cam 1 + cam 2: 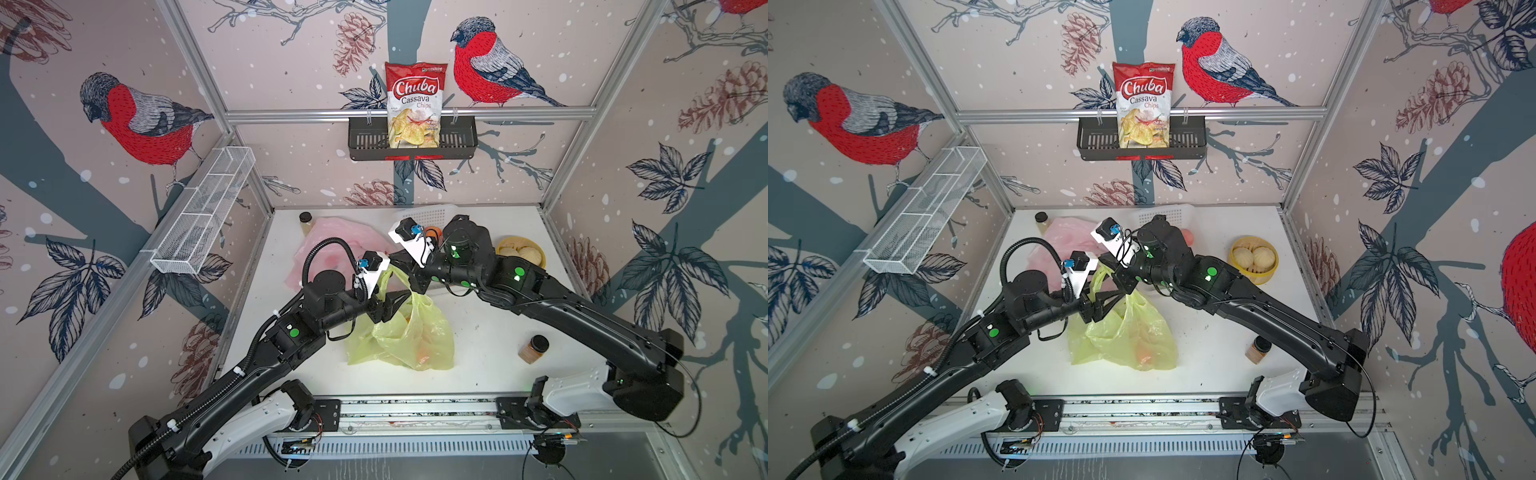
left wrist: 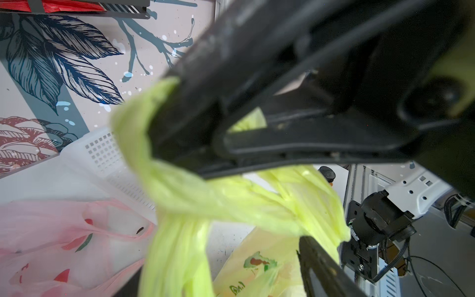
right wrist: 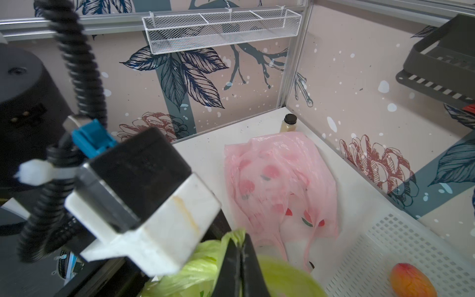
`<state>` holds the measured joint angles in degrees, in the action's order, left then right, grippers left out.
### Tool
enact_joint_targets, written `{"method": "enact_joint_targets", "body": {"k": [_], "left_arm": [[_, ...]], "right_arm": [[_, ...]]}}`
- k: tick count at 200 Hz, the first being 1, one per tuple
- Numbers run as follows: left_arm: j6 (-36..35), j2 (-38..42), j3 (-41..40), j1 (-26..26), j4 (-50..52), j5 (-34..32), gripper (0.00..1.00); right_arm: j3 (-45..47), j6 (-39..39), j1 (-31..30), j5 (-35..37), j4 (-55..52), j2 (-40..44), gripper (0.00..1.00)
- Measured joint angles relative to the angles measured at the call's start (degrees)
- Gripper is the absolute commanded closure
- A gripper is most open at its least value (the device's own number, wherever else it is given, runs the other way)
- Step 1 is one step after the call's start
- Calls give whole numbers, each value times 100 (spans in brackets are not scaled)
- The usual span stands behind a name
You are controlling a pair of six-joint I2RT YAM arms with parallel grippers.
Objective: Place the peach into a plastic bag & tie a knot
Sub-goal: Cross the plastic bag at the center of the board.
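Now one yellow bag (image 1: 411, 332) pinched by the right hand (image 3: 240, 246), one pink bag (image 1: 332, 237), left hand (image 1: 397, 306) spread wide

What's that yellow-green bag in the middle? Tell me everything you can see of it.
The yellow-green bag is thin, translucent, crinkled plastic slumped on the white table. Something orange, likely the peach, shows through it. Its handles are drawn upward; the right end effector is shut on one, the left end effector open beside it.

Bird, pinecone and leaf wallpaper (image 1: 291, 62) covers the walls between aluminium rails (image 1: 291, 115). A white wire basket (image 1: 203, 208) hangs above the left edge of the surface (image 1: 490, 332), a black rack (image 1: 365, 141) above its far edge.
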<state>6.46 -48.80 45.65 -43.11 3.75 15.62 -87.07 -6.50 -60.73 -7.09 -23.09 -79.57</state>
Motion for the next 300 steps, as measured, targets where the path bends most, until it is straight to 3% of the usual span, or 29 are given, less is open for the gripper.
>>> {"method": "enact_joint_targets", "body": {"k": [77, 139, 220, 240, 267, 286, 300], "left_arm": [[-39, -144, 232, 74, 11, 450, 24], [33, -96, 243, 341, -46, 1268, 24], [328, -278, 26, 358, -667, 1298, 30], [442, -251, -55, 363, -927, 1303, 40], [568, -280, -127, 363, -1108, 1281, 77], [671, -319, -149, 367, -1117, 1128, 100], [623, -352, -173, 369, -1209, 1108, 100]], "right_arm": [[92, -109, 52, -494, 11, -116, 100], [463, -103, 317, -857, 210, 138, 100], [616, 245, 297, -1346, 756, 114, 100], [732, 372, 299, -1388, 896, 114, 100], [833, 535, 302, -1456, 1088, 118, 100], [852, 662, 304, -1558, 1113, 144, 91], [883, 704, 343, -1539, 1134, 188, 78]]}}
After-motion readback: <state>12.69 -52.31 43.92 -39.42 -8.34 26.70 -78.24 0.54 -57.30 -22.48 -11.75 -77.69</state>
